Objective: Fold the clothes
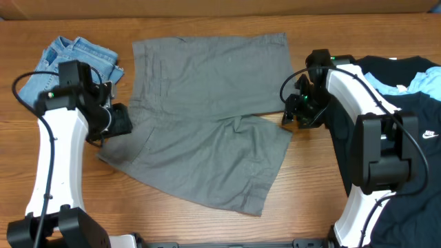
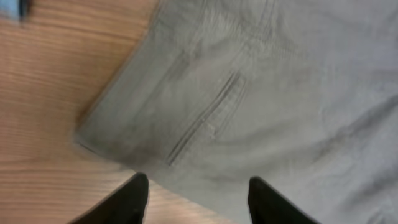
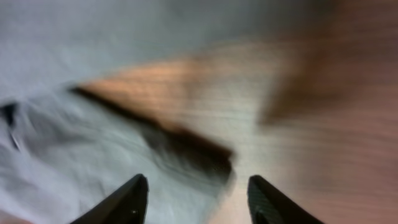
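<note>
grey shorts (image 1: pixel 207 117) lie left–right | waist corner (image 2: pixel 93 134) just ahead of left jaws, spread | right jaws at opposite end, apparently spread (blurred)

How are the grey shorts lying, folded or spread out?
Spread out. The grey shorts lie flat on the table, both legs showing and apart, with nothing doubled over.

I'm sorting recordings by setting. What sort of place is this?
Probably a robotics lab bench rather than a home: a wooden table with a left arm and right arm standing at its near edge, and grey shorts spread flat between piled denim and black T-shirts.
</note>
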`<state>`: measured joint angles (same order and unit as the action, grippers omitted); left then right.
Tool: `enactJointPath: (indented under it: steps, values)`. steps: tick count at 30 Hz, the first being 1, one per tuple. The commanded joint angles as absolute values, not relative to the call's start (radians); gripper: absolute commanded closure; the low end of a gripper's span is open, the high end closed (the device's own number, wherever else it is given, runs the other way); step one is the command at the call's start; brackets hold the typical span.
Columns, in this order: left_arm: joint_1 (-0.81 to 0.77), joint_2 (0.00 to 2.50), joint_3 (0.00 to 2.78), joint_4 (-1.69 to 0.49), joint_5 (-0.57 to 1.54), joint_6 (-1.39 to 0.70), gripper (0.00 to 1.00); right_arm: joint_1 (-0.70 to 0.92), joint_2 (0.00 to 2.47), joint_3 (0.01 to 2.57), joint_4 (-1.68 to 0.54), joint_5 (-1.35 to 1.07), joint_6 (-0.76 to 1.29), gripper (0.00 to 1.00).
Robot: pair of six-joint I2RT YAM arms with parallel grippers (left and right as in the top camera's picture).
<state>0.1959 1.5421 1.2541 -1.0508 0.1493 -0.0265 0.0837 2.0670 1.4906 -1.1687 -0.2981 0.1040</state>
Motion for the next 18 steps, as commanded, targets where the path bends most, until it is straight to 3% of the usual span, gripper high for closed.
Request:
enactJointPath:
  steps: [1,6,8,11,18]
  values:
    - [0.189,1.543,1.082,-0.941,0.174,-0.022,0.51,0.084,2.054,1.393,-1.117,-0.401,0.067,0.47]
    - [0.189,1.543,0.920,-0.779,0.175,-0.023,0.57,0.084,2.054,1.340,-1.097,-0.423,0.043,0.59]
    - [0.189,1.543,0.867,-0.733,0.177,-0.035,0.60,0.084,2.053,1.337,-1.087,-0.419,0.035,0.69]
    - [0.189,1.543,0.818,-0.697,0.174,-0.038,0.64,0.075,2.051,1.352,-1.066,-0.386,0.040,0.94]
    - [0.189,1.543,0.784,-0.641,0.147,-0.042,0.69,-0.003,2.017,1.511,-1.216,0.015,0.286,0.96]
